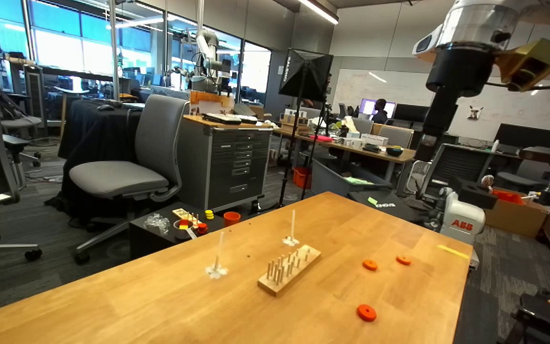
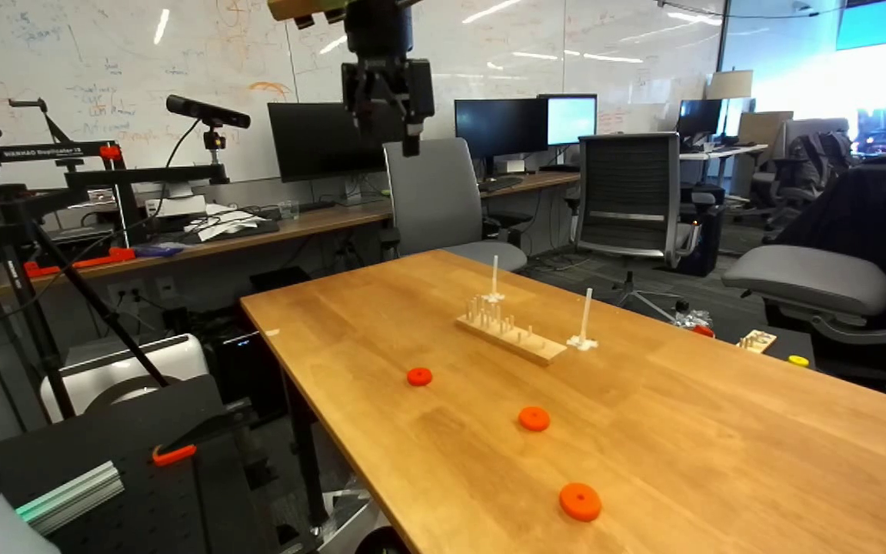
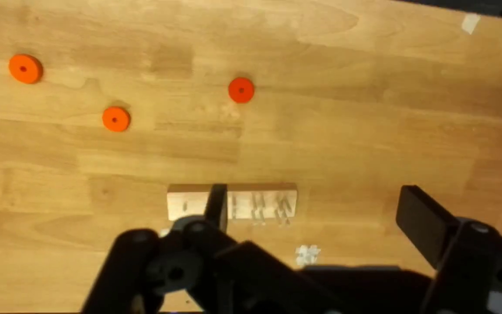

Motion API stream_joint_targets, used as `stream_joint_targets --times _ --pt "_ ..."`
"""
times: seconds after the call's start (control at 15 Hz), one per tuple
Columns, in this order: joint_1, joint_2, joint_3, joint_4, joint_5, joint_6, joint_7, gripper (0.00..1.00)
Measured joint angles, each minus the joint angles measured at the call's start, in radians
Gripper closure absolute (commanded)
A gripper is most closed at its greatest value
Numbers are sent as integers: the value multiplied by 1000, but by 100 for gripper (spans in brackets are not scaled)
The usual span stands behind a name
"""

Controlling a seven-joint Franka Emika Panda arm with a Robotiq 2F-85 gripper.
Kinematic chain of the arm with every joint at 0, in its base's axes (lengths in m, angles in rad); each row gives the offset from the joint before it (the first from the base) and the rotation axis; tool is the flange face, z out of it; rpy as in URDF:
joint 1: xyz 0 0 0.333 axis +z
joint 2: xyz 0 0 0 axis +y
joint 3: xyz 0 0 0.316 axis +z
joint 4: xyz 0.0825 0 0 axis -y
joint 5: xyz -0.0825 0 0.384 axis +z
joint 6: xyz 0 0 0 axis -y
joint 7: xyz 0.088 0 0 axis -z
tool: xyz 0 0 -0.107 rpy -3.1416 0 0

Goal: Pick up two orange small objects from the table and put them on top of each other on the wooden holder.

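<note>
In the wrist view, three orange discs (image 3: 116, 118) lie flat on the tabletop (image 3: 342, 144), out beyond the fingertips of the gripper (image 3: 314, 196) and on the side of the edge that shows at upper right. The fingers (image 3: 423, 220) are spread wide — tabletop and part of the wooden holder (image 3: 244, 203) show through the gap — and one of them crosses in front of the holder.

In an exterior view, the orange discs (image 1: 370, 264) lie well below the gripper, between the holder and the tabletop's right edge: two toward the right corner, the third nearer the camera. How far apart the fingers stand cannot be told from this angle. The arm (image 1: 475, 26) comes in from the upper right, its gripper pointing down with a slight lean. Two slim rods (image 1: 293, 224) stand upright on the tabletop near the holder.

In an exterior view, the orange discs (image 2: 534, 418) form a loose row along the tabletop's left edge, with the holder farther in, toward the opposite edge. The gripper hangs high above the tabletop, fingers down and apart. Above it, the arm runs out of view at the top.
</note>
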Motion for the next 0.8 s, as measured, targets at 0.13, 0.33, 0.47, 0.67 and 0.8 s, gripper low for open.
stream_joint_targets --times 0.13,0.33,0.47,0.67,0.8 --pt "-36 33 -32 44 0 22 1 0" --pt "-87 103 -71 99 9 82 26 0" --pt "-98 131 -79 118 11 83 29 0" --pt "-96 134 -64 114 -99 -3 4 0" --pt "-96 136 -62 113 -101 -9 0 0"
